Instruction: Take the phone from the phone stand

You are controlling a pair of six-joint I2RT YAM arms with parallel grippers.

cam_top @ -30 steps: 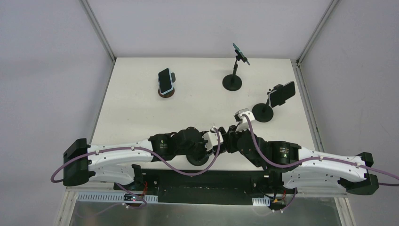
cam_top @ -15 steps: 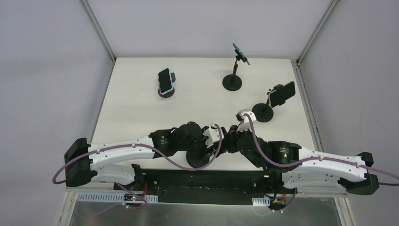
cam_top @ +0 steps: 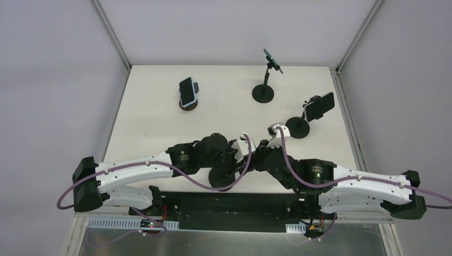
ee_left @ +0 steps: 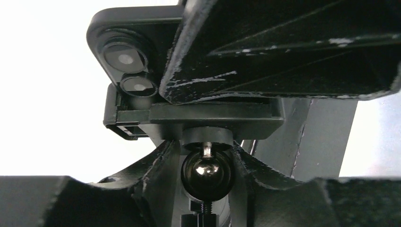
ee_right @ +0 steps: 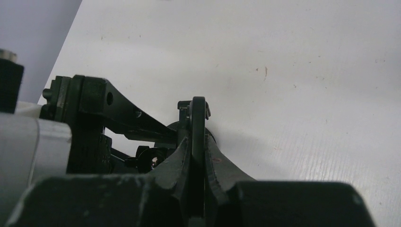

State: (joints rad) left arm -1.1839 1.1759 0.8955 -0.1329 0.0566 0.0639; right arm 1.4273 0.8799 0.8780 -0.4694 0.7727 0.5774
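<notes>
The phone (ee_left: 124, 56), dark with two lenses on its back, sits in the clamp of a black phone stand (ee_left: 198, 116). In the left wrist view my left gripper (ee_left: 206, 158) is closed round the stand's shiny ball joint (ee_left: 206, 171), one finger on each side. In the right wrist view the phone (ee_right: 198, 118) shows edge-on as a thin slab, with my right gripper (ee_right: 197, 146) shut on it. From above, both grippers meet over the stand's round base (cam_top: 222, 178) near the table's front edge, and the phone is hidden among them.
Three other phones stand on mounts farther back: one at the back left (cam_top: 187, 92), one on a tall stand (cam_top: 272, 60) at the back middle, and one on the right (cam_top: 319, 106) with a round base (cam_top: 297, 128). Purple cables loop round both wrists.
The left wrist has risen a little, and the stand's base has moved slightly with it. The right gripper stays clamped on the phone.
</notes>
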